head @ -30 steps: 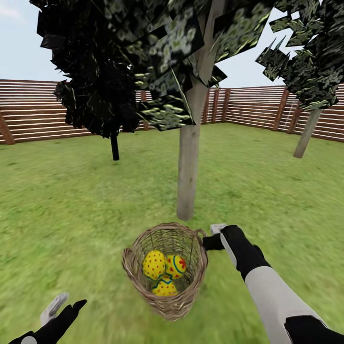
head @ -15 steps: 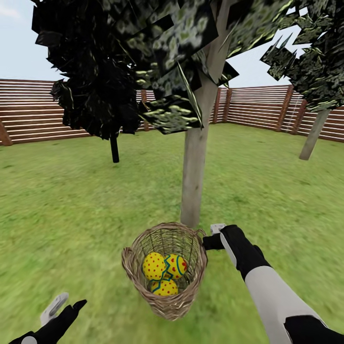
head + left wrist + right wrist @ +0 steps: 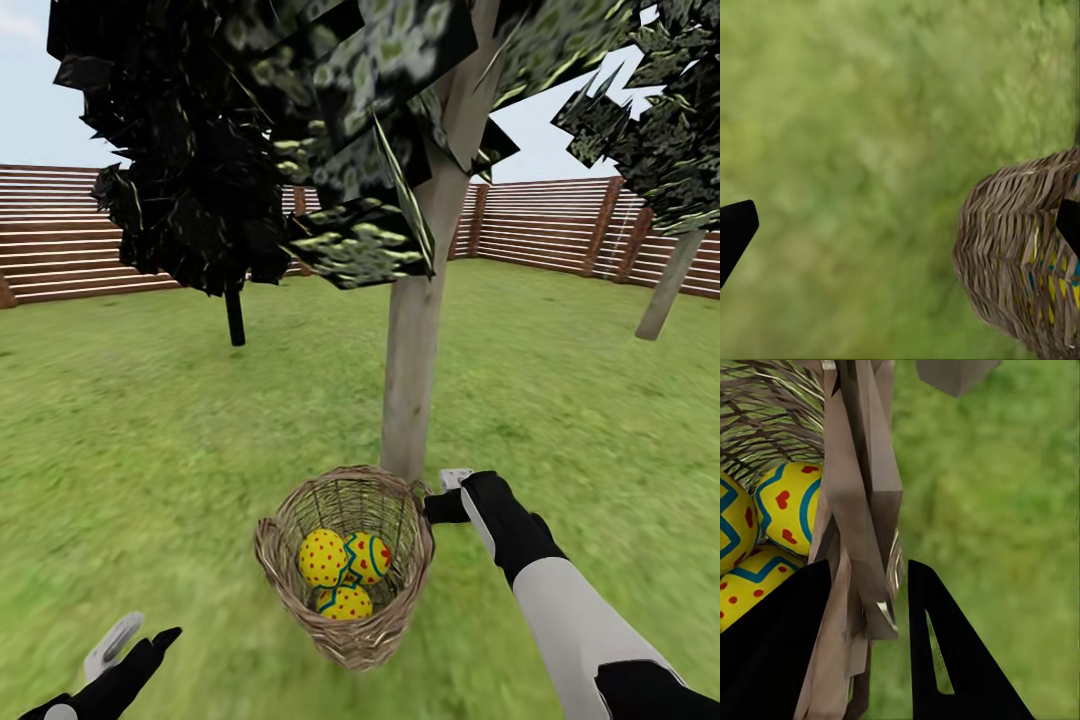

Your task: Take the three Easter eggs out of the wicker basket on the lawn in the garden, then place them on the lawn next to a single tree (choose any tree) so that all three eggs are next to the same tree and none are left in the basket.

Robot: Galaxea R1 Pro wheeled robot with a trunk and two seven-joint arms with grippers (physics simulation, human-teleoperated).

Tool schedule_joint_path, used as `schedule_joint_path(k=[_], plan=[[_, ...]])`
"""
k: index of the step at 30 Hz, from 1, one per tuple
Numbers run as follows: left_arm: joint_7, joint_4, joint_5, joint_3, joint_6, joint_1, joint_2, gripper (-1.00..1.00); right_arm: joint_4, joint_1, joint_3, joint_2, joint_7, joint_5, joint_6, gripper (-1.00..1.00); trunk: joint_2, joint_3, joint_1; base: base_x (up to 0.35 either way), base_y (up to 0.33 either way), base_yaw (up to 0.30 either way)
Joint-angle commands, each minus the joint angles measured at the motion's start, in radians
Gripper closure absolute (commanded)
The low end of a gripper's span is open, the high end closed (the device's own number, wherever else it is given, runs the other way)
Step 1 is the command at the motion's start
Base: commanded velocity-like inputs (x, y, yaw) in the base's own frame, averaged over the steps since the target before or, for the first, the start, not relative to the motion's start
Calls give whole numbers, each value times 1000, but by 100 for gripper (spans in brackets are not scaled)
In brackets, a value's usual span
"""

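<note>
Fingers of the right gripper (image 3: 870, 607) clamp the rim handle of the wicker basket (image 3: 345, 560), held lower centre with the three Easter eggs (image 3: 345, 570) inside, just short of the pale tree (image 3: 412, 380); left gripper (image 3: 125, 640) spread, idle; carry step, set-down likely next.

A brown slatted wooden fence (image 3: 540, 225) rings the yard — it runs behind everything. In front of the fence stands a dark tree with a thin black trunk (image 3: 235, 315), and nearer the fence's right side a leaning pale trunk (image 3: 668, 285). Above the fence — pale, hazy sky (image 3: 40, 120).
</note>
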Motion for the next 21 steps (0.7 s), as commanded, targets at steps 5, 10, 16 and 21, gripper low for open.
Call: schedule_joint_path(k=[5, 10, 16, 21], plan=[[-4, 0, 0, 3, 6, -1, 0, -100, -1, -1, 0, 0, 5, -6, 5, 100, 0, -1, 0, 300, 0, 0], [-4, 0, 4, 2, 8, -1, 0, -100, -1, -1, 0, 0, 5, -6, 5, 100, 0, -1, 0, 52, 0, 0], [-4, 1, 8, 1, 11, -1, -2, -100, -1, -1, 0, 0, 5, -6, 4, 100, 0, -1, 0, 3, 0, 0], [-4, 0, 3, 1, 8, -1, -1, -100, -1, -1, 0, 0, 5, -6, 4, 100, 0, -1, 0, 0, 0, 0]])
